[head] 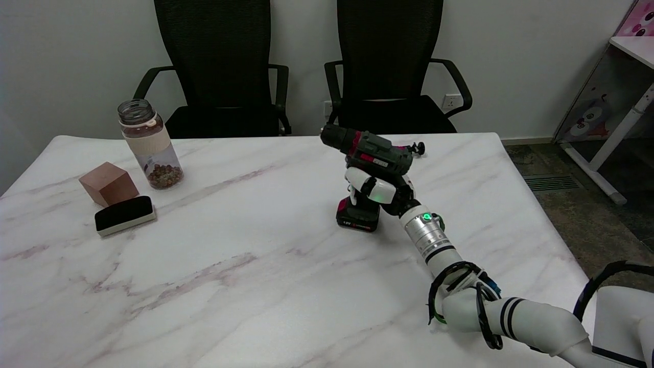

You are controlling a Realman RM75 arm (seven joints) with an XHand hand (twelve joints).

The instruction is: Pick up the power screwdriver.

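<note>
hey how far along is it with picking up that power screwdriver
Done: the right hand has reached the power screwdriver and its fingers wrap the handle below the body. In hand: securing that grip. Left: the lift, since the battery base appears to rest on the table.
</note>
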